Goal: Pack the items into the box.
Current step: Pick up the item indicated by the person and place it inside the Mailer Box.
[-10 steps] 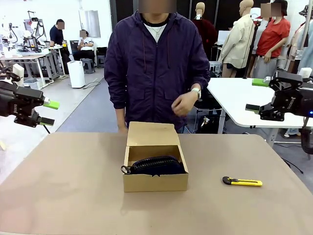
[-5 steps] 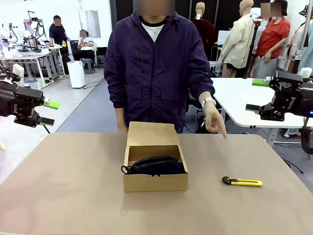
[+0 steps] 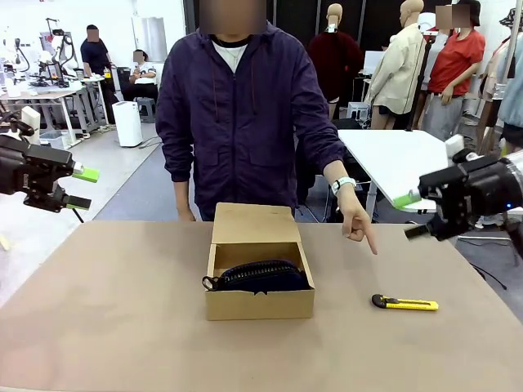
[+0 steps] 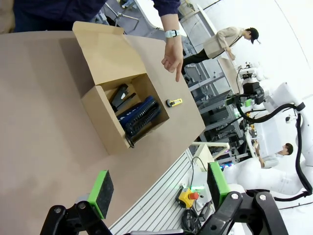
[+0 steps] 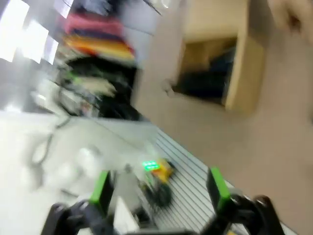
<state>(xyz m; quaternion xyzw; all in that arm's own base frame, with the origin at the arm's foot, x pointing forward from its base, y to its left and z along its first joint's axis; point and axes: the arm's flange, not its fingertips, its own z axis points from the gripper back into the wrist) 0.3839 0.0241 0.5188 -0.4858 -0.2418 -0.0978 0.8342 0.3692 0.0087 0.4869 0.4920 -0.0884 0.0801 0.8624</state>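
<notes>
Box: mid-table, lid flap up. Inside it you have the pouch and the stapler. Knife: on the table to the box's right, well apart from it; a person's hand points down at it. Your left gripper and right gripper: raised at either side, jaws wide, holding nothing.

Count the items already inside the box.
2: the navy pouch along the front of the box, the black stapler behind it at the back. Something under the pouch could be hidden.
</notes>
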